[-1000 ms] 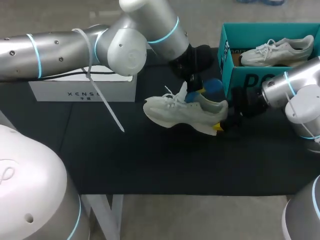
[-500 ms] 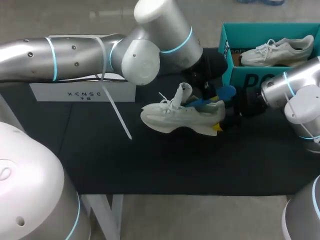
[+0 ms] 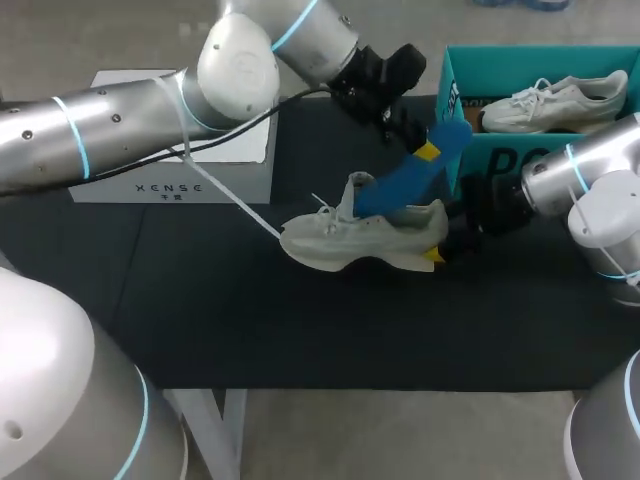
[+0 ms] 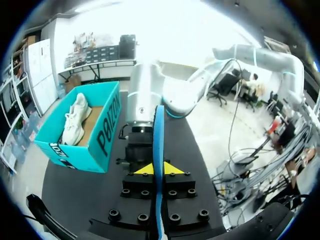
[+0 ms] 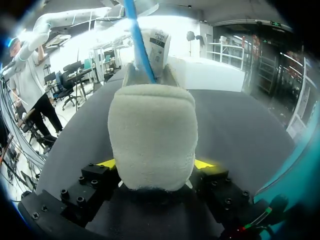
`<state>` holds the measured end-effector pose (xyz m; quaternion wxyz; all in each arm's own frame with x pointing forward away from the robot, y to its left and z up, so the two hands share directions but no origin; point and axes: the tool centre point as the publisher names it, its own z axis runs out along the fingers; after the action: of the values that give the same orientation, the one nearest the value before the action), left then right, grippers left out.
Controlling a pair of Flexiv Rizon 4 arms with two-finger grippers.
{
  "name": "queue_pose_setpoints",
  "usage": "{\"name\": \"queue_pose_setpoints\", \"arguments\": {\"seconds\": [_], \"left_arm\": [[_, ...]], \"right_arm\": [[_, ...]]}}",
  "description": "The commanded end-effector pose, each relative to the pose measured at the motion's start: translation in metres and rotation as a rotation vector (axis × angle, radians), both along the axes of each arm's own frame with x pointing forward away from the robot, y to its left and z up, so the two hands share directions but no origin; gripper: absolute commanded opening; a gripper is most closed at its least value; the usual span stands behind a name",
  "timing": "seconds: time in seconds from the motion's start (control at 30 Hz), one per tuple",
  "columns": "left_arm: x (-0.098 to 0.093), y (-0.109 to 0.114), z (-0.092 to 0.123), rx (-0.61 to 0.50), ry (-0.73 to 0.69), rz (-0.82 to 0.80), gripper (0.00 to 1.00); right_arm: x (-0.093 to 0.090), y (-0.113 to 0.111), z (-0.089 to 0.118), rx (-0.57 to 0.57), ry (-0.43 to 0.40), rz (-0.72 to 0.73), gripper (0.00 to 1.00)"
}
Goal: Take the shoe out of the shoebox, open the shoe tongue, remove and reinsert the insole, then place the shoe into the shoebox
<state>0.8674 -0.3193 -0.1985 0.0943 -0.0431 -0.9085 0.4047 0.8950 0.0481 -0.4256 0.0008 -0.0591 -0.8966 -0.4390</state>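
A pale grey-white shoe (image 3: 350, 240) lies on the black table, toe toward the left, tongue (image 3: 357, 188) standing up. My right gripper (image 3: 441, 248) is shut on its heel; in the right wrist view the heel (image 5: 152, 140) fills the gap between the yellow fingertips (image 5: 106, 163). A blue insole (image 3: 405, 180) slants up out of the shoe's opening, its lower end still inside. My left gripper (image 3: 428, 150) is shut on the insole's upper end. In the left wrist view the insole (image 4: 158, 140) runs edge-on between the tips of that gripper (image 4: 158, 168).
The teal shoebox (image 3: 470, 150) stands at the back right, right behind my right gripper, and holds a second white shoe (image 3: 555, 100). A white box (image 3: 170, 175) sits at the back left. A loose white strap (image 3: 215, 170) hangs from my left arm.
My left gripper has risen, drawing the blue insole most of the way out of the shoe. The shoe has levelled; the right gripper kept hold of the heel.
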Motion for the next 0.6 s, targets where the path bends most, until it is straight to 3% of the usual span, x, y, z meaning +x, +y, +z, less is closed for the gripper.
{"name": "queue_pose_setpoints", "arguments": {"seconds": [0.03, 0.5, 0.6], "left_arm": [[0.002, 0.014, 0.024, 0.025, 0.016, -0.05, 0.0], [0.002, 0.014, 0.024, 0.025, 0.016, -0.05, 0.0], [-0.005, 0.028, 0.056, 0.013, 0.096, 0.038, 0.0]], "right_arm": [[0.001, 0.0, -0.005, 0.0, 0.0, 0.0, 0.0], [0.001, 0.0, -0.005, 0.0, 0.0, 0.0, 0.0], [0.001, 0.0, -0.005, 0.0, 0.0, 0.0, 0.0]]}}
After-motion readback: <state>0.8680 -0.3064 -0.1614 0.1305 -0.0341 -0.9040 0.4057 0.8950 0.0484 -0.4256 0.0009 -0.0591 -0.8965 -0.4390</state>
